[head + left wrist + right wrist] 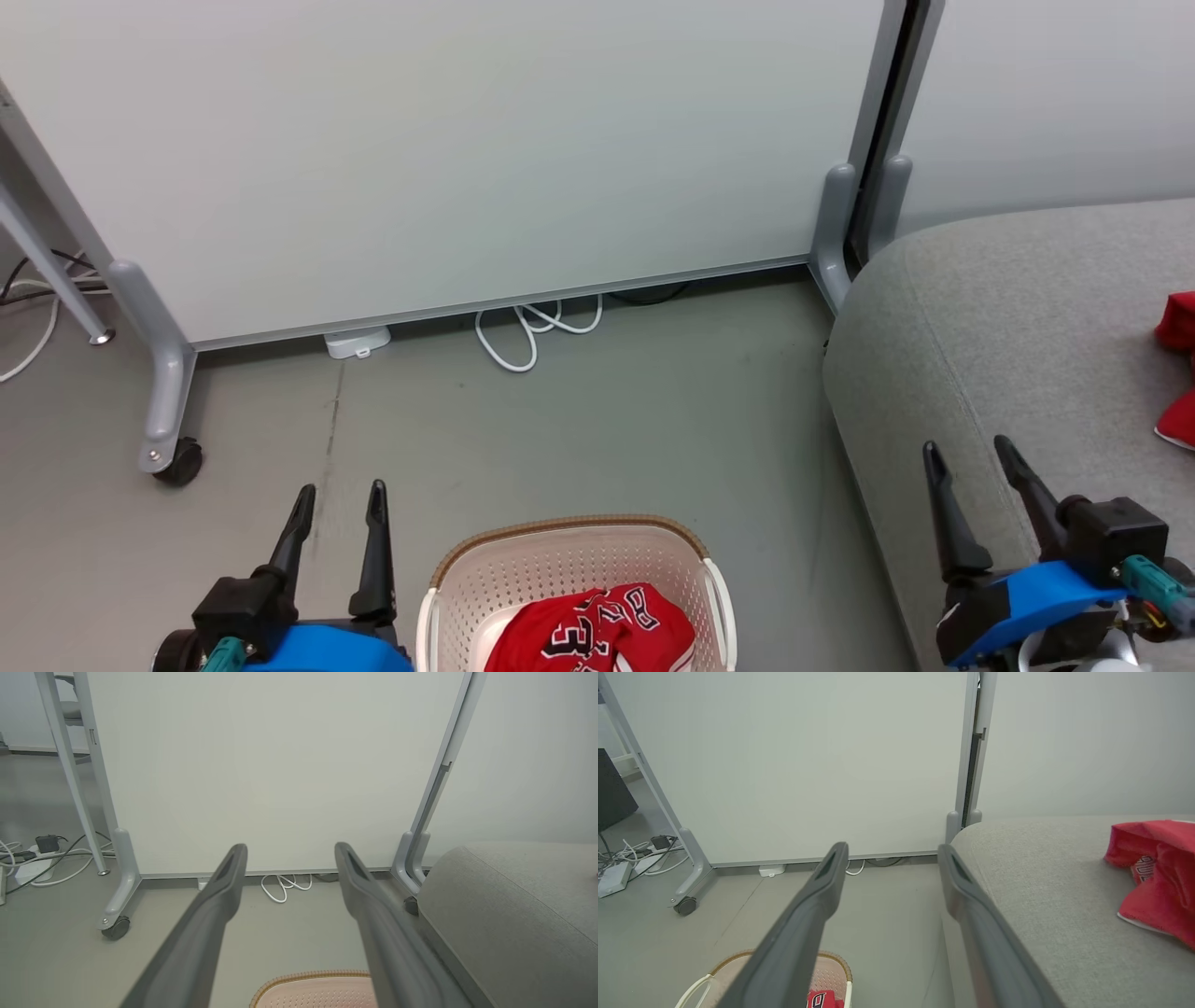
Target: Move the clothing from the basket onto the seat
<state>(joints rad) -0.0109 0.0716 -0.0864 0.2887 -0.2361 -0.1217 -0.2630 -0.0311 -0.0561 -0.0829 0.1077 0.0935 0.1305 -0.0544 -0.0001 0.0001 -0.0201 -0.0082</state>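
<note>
One garment (1178, 373) lies on the seat (1008, 327), right of the empty, spread right end effector (967, 444). The jersey (597, 635) waits in the basket (569, 525), beside the equally spread left end effector (342, 488); the next move is probably a reach down for it.

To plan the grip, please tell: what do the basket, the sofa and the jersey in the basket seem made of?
Basket: cream moulded plastic, matte, by its rows of small holes; the brown rim looks woven, perhaps imitation. Sofa: light-grey textile upholstery, finely speckled, with a seam. Jersey: thin soft sports fabric, probably synthetic; it lies crumpled.
</note>
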